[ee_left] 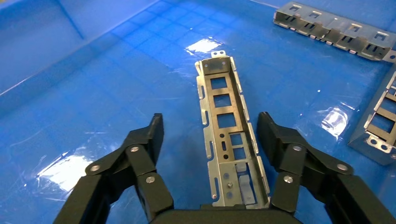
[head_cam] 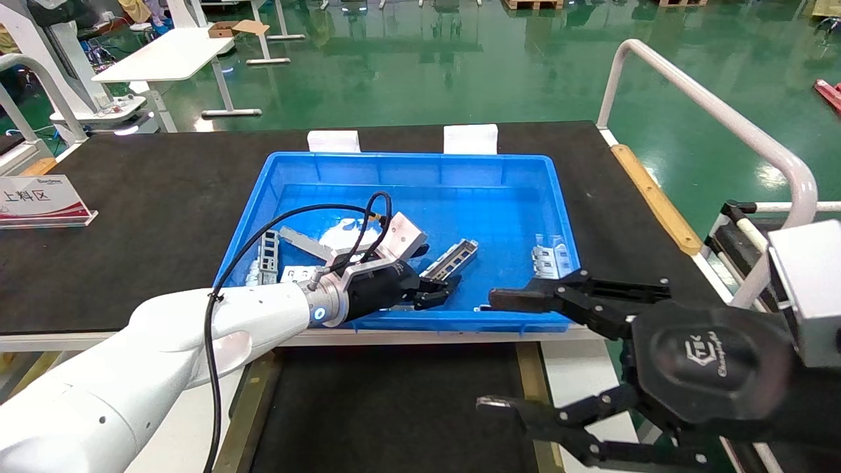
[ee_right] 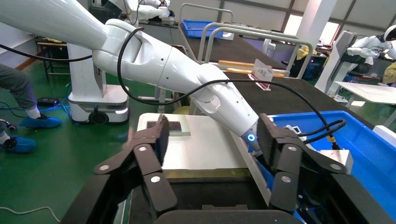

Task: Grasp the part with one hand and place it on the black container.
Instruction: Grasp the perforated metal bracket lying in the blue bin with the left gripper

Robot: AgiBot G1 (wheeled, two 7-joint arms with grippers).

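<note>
Left gripper [ee_left: 210,135] spread wide astride the part [ee_left: 229,135], a narrow silver bracket with rectangular cutouts; right gripper [head_cam: 499,355] open, parked near-right.

A small red-and-white sign [head_cam: 41,202] standing on the black table mat [head_cam: 151,217] reads "上料区". The right gripper [head_cam: 489,351] carries an embossed logo on its black housing, its lettering too small to make out.
</note>
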